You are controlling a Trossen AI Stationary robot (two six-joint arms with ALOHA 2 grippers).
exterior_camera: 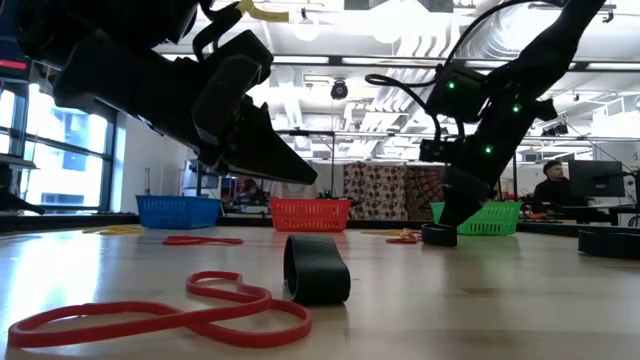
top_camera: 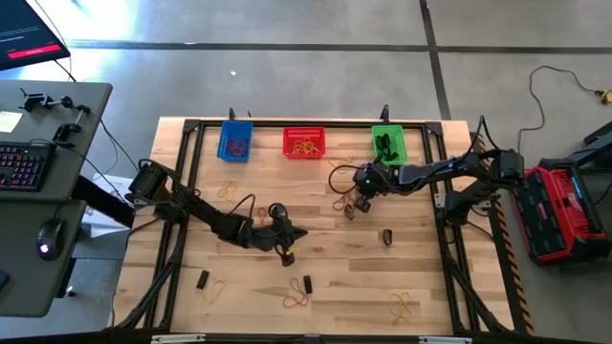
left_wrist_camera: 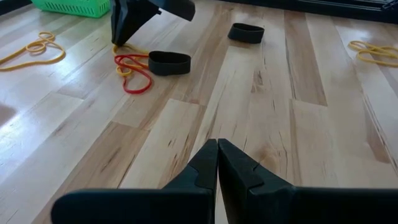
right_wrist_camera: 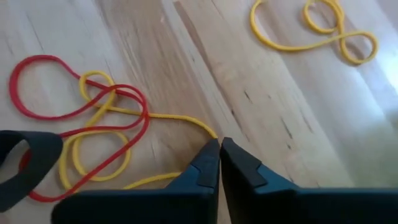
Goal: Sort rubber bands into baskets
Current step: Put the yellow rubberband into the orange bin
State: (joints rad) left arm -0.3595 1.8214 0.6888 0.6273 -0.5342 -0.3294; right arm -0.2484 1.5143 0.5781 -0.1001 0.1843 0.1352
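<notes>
The right gripper (right_wrist_camera: pixel 219 163) is squeezed shut on a thin yellow rubber band (right_wrist_camera: pixel 93 149), low over the wooden table (top_camera: pixel 430 258) near the small green mesh basket (top_camera: pixel 388 143). A thin red rubber band (right_wrist_camera: pixel 68 112) is tangled with the yellow one, and a short thick black band (right_wrist_camera: pixel 22 165) lies just beside them. The left gripper (left_wrist_camera: pixel 217 168) is clenched with nothing in it, near the table's middle. The small red mesh basket (top_camera: pixel 304 142) and small blue mesh basket (top_camera: pixel 235 140) stand along the far edge
</notes>
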